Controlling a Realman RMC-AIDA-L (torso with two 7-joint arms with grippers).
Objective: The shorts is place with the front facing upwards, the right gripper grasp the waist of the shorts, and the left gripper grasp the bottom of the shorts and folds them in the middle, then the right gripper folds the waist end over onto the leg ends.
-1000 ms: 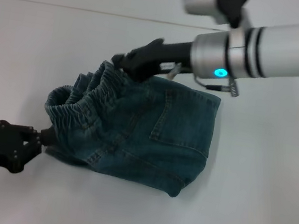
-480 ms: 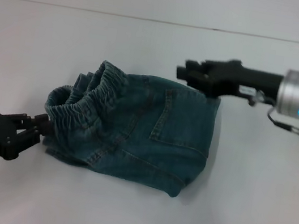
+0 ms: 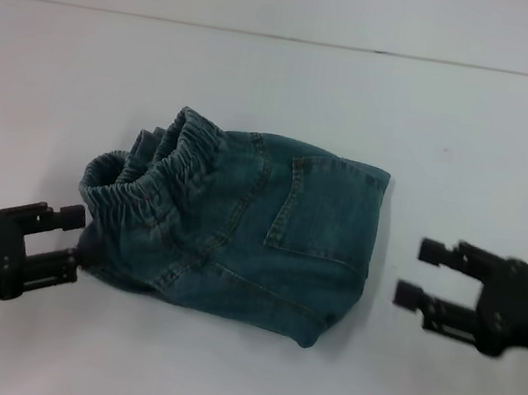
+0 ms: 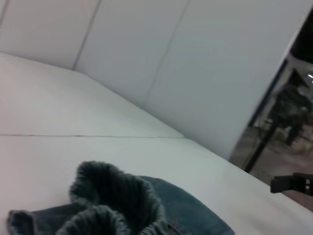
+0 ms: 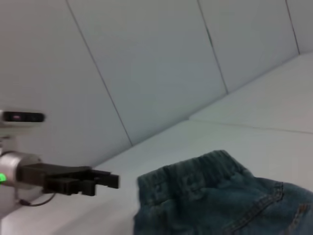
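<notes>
The shorts (image 3: 238,229) lie folded on the white table (image 3: 282,89), your patch pocket (image 3: 307,210) facing up and the ruffled waist of the shorts (image 3: 144,188) bunched at the left. The right gripper (image 3: 418,274) has let go and pulled back from the top edge to the right of the denim, jaws spread and empty. The left gripper (image 3: 72,242) has opened beside the waistband; whether it touches the cloth looks doubtful.

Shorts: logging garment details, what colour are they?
Blue-green washed denim shorts, darker at the gathered waistband; clearest in the head view.
</notes>
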